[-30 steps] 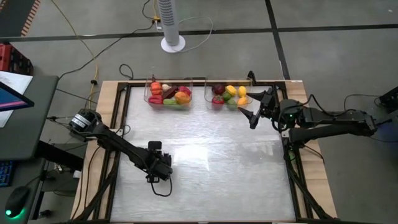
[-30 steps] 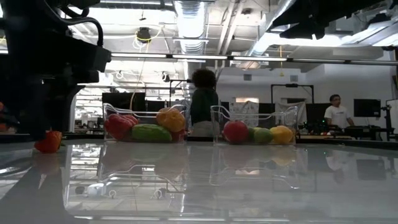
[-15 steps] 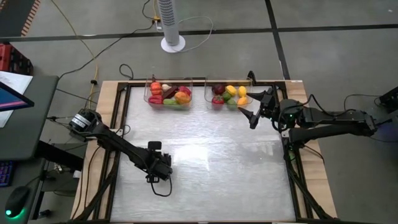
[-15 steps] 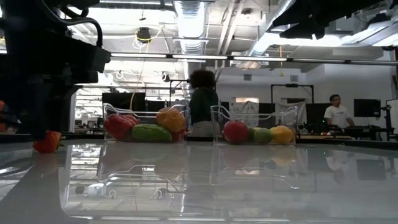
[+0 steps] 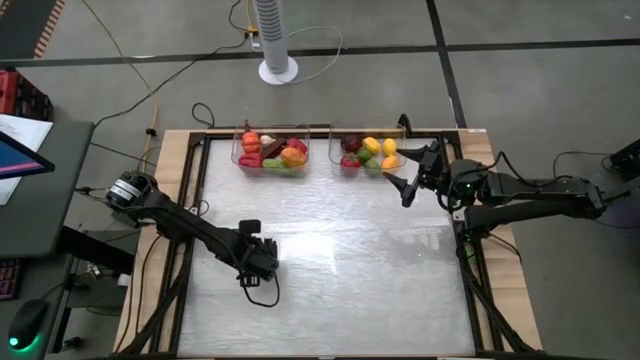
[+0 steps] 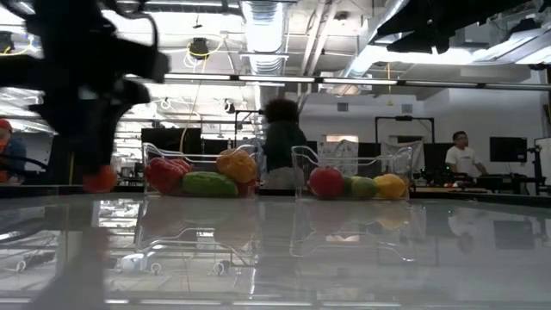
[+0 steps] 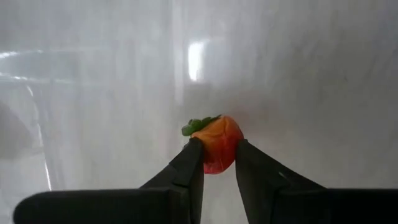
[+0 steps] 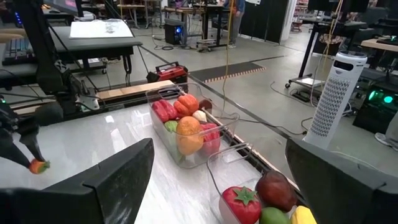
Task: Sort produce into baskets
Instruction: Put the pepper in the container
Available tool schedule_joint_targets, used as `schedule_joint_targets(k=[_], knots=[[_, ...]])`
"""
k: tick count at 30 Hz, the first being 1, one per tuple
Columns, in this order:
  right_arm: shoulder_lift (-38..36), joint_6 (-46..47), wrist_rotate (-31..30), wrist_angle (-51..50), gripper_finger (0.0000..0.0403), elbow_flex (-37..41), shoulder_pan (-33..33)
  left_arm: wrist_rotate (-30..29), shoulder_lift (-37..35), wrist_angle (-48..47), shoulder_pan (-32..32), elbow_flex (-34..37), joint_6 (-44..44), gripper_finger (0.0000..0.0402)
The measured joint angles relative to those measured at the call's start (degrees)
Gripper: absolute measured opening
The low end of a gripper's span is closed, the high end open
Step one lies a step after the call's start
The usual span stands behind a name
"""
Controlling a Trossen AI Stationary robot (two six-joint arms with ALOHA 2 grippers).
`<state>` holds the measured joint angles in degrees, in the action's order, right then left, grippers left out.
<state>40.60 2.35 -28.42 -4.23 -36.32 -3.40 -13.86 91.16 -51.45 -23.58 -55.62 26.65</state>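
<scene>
My left gripper point(image 5: 258, 264) is over the table's near left part, shut on a small red-orange fruit with a green stem point(image 7: 214, 134). The fruit also shows in the low view point(image 6: 102, 178) and the right wrist view point(image 8: 38, 166). Two clear baskets stand at the far edge. The left basket point(image 5: 271, 150) holds red, orange, green and dark produce. The right basket point(image 5: 367, 153) holds red, green, yellow and dark produce. My right gripper point(image 5: 400, 186) is open and empty, just right of the right basket. My left gripper pinches the fruit's two sides point(image 7: 219, 160) between its two fingers. The fingers come from above, pointing down. The fruit's stem end sticks out past the fingertips, and the fruit is lifted clear of the table.
The white glossy tabletop point(image 5: 350, 270) lies open between my two arms and in front of the baskets. A white tower fan point(image 5: 276, 40) stands on the floor beyond the far edge. People show in the room behind the table point(image 6: 281, 142).
My left gripper has gone up and a little toward the far edge, now shut on the red-orange fruit. The fruit sat low at the table surface a second ago and is now lifted clear.
</scene>
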Motion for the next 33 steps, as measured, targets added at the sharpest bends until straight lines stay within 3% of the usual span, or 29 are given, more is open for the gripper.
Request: schedule_joint_targets(k=[5,14,23,26,33], knots=[[0.0,0.0,0.0,0.84,0.039,0.0,0.0,-4.62,-0.09,7.18,4.47,-1.66,-7.15,0.0067],[-0.02,-0.96,0.0,1.47,0.039,0.0,0.0,-4.45,-0.09,29.02,20.14,-3.99,-25.92,0.0067],[-0.01,-2.65,-0.13,1.74,0.039,0.0,-0.07,-3.57,0.94,60.36,36.11,-5.95,-31.07,0.0067],[0.0,-2.89,-0.13,2.26,0.039,0.0,-0.1,-3.28,3.62,64.5,40.12,-8.37,-30.43,0.0067],[-0.02,-4.47,-0.06,2.9,0.039,0.0,-0.5,0.13,12.82,63.29,44.05,-17.92,-29.09,0.0067]])
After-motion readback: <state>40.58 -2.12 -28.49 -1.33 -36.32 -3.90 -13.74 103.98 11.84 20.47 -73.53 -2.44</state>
